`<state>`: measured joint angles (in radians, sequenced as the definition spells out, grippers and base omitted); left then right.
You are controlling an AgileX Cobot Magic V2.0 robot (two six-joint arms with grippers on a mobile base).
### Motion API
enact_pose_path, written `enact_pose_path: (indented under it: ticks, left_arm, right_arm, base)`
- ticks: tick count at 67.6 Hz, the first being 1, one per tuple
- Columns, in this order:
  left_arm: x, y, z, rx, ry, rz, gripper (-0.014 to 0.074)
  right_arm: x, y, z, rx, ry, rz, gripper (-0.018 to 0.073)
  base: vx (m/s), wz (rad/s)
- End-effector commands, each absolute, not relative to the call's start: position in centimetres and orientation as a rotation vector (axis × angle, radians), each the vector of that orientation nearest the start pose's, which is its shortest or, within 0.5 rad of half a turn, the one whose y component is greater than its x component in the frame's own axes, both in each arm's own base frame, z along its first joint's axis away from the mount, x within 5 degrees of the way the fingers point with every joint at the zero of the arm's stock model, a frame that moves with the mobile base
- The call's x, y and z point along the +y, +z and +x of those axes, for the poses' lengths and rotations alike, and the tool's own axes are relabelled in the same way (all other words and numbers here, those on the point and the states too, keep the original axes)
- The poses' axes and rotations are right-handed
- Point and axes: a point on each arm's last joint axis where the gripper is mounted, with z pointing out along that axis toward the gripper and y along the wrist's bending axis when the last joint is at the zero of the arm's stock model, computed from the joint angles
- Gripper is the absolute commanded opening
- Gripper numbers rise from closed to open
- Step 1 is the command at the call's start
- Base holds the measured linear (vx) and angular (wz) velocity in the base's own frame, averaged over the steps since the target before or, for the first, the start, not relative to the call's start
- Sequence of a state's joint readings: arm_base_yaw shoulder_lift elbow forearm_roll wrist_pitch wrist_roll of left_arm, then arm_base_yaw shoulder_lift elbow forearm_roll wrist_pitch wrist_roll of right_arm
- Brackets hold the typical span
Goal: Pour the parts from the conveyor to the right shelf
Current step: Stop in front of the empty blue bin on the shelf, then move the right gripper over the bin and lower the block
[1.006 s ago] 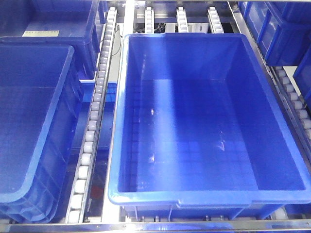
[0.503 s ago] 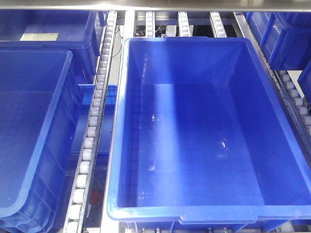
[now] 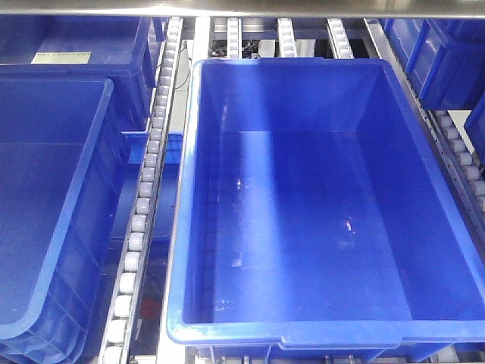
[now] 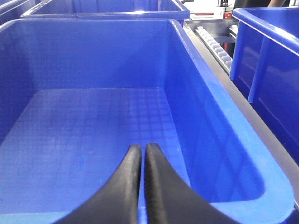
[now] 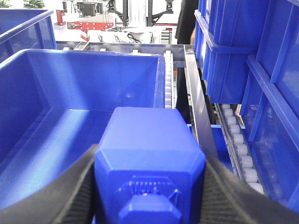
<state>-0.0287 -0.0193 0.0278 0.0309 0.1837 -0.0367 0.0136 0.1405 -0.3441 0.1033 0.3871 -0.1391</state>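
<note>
Left gripper: black curved fingers pressed together with nothing between them, hanging over the gridded floor of a large blue plastic tub.
Right gripper: clamped on a small blue plastic box (black fingers hug both sides).
Box position: at the near end of a deep blue plastic bin; contents hidden.
Beside that bin: white roller track, just right.
Front view: wide blue plastic crate next to a roller lane.

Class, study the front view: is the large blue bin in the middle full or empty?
Empty. The middle bin shows its bare gridded floor wall to wall, no parts.
</note>
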Motion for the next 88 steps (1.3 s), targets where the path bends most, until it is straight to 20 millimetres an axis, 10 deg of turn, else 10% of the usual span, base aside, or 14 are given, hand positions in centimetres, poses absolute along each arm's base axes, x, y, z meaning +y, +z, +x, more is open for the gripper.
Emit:
enact_pose_path:
  ticks: [1, 43, 57, 88]
  left_arm:
    - [-0.2, 20.1, 5.5, 1.581, -0.035, 0.013, -0.0006]
    - [-0.2, 20.1, 5.5, 1.579, -0.035, 0.013, -0.0006]
    - [-0.2, 20.1, 5.5, 1.579, -0.035, 0.013, -0.0006]
    - [-0.2, 20.1, 5.5, 1.579, -0.035, 0.013, -0.0006]
  right_arm:
    - [0.3, 30.0, 5.0, 1.57, -0.01, -0.07, -0.0009]
    - [0.6, 29.8, 6.0, 1.682, 0.043, -0.066, -0.0009]
    - [0.8, 33.6, 7.7, 1.71, 0.05, -0.108, -0.0004]
    - [5.7, 34.4, 18.0, 1.986, 0.197, -0.409, 0.0008]
  base:
    - [0.0, 0.0]
    - [0.0, 0.0]
    - [0.0, 0.0]
    - [0.0, 0.0]
